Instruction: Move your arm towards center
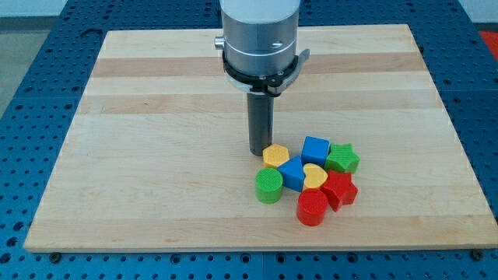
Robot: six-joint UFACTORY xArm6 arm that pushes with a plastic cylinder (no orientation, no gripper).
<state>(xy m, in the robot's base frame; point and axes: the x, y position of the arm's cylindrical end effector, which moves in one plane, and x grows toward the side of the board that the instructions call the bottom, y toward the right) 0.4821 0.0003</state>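
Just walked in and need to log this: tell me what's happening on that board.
An xArm6 with a dark rod is working over a wooden board. My tip rests near the board's middle, just at the view's left of the yellow hexagon block, which heads a tight cluster of blocks at the lower right.

Two yellow blocks (275, 155); two blue (315, 149); two green (268, 187); two red (313, 208)

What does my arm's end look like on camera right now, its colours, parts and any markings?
A silver-grey metal cylinder comes in from the view's top, ringed below by a black collar with small screws. A straight dark rod hangs from it; my tip sits just to the view's left of the yellow hexagon block. No cables or markings are visible.
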